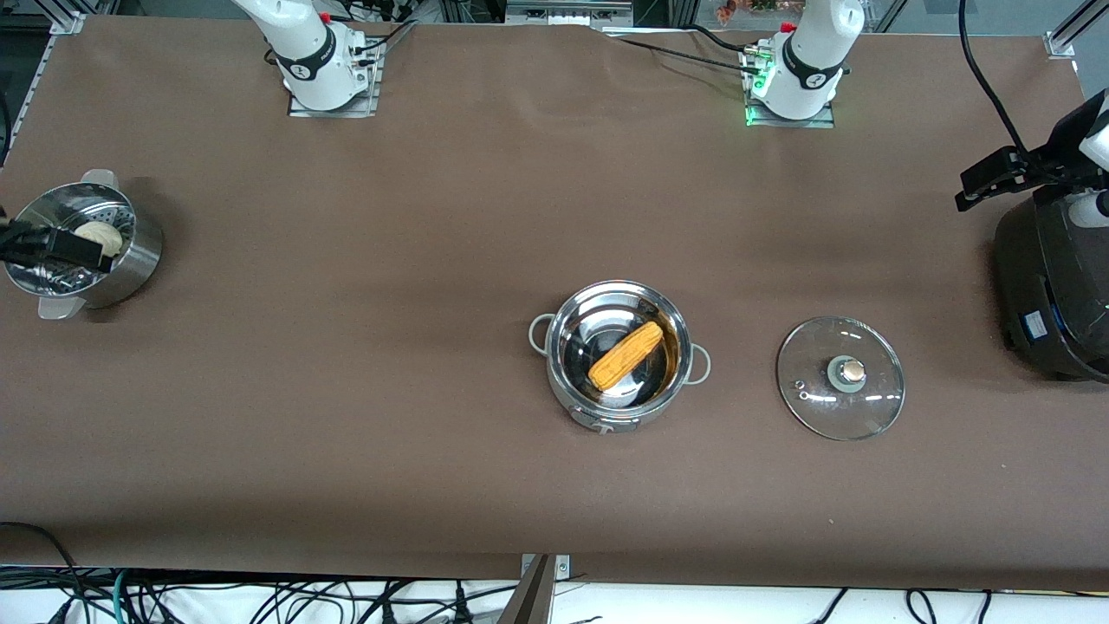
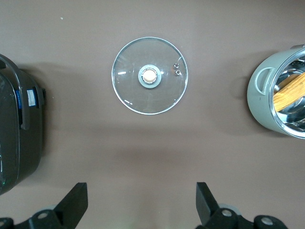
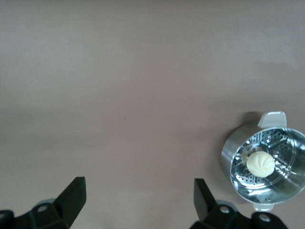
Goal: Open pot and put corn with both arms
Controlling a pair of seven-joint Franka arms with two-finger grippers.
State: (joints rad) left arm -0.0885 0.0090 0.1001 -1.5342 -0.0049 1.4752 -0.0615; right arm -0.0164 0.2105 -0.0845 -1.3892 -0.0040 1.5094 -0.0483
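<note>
Black cooker (image 1: pixel 1053 295) sits at the left arm's end of the table with the left gripper (image 2: pixel 142 202) up over it, jaws wide apart and holding nothing; steamer basket (image 1: pixel 130 260) with a white bun (image 3: pixel 260 163) sits at the right arm's end, the right gripper (image 3: pixel 139 199) over it, jaws likewise spread and empty. Mid-table, the pot (image 1: pixel 620 357) stands open with the corn (image 1: pixel 625 355) lying slantwise inside. Its glass lid (image 1: pixel 840 378) lies flat on the table beside it, knob up, toward the cooker.
</note>
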